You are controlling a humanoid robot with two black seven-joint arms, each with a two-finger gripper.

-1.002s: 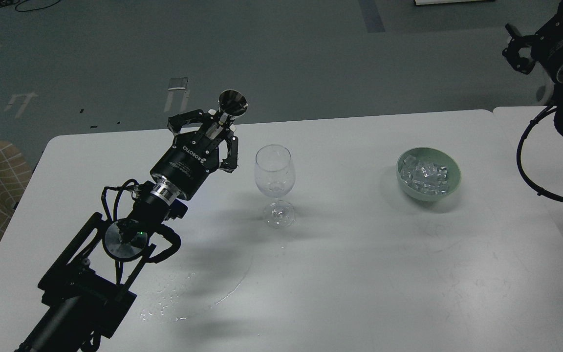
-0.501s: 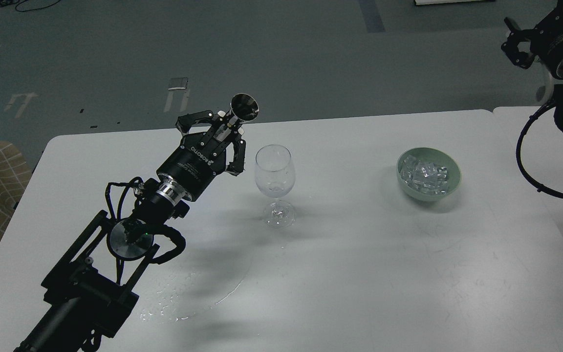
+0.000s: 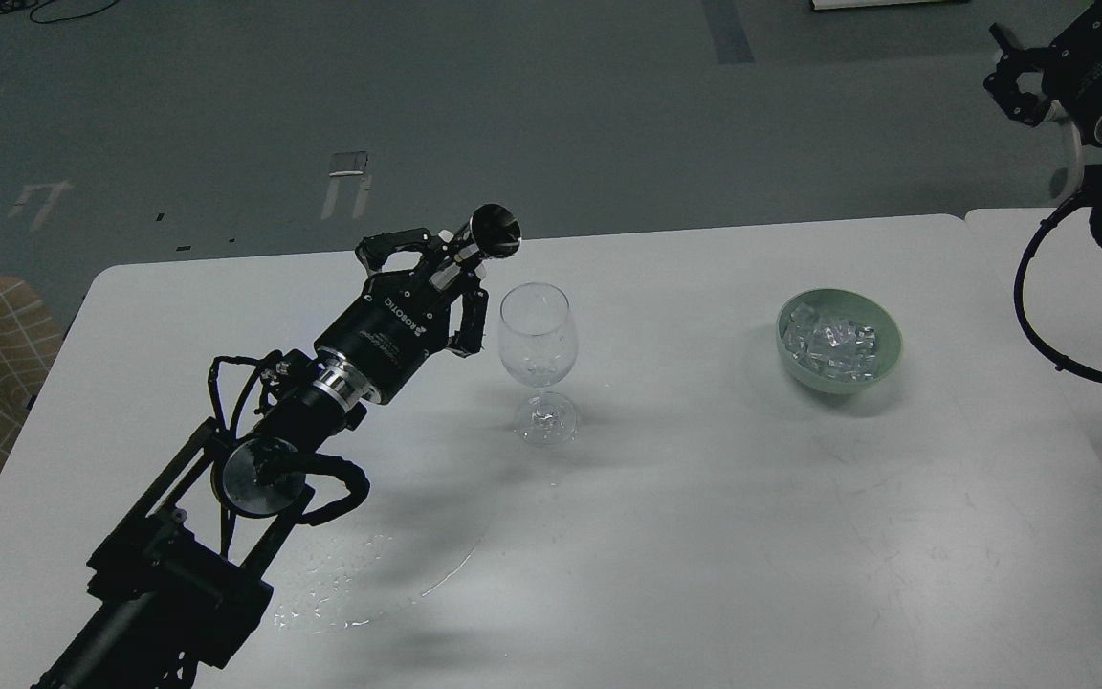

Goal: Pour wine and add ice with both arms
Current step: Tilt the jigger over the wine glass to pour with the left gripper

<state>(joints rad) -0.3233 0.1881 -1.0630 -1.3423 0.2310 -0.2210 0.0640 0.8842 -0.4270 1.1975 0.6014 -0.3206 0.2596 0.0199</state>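
Jigger closing on the glass rim, tipping toward the pour.

My left gripper [image 3: 443, 271], fingers clamped on a small shiny steel jigger cup [image 3: 494, 231], has carried it right over the last second, from 10 o'clock of the clear stemmed wine glass [image 3: 538, 359] to just beside its rim, mouth turned further sideways. I judge the pour imminent; no wine stream shows. Ice [image 3: 831, 344] sits in the pale green bowl [image 3: 884, 368] at 3 o'clock. Right gripper [image 3: 1020, 81] has lifted slightly; fingers indistinct, cannot tell.
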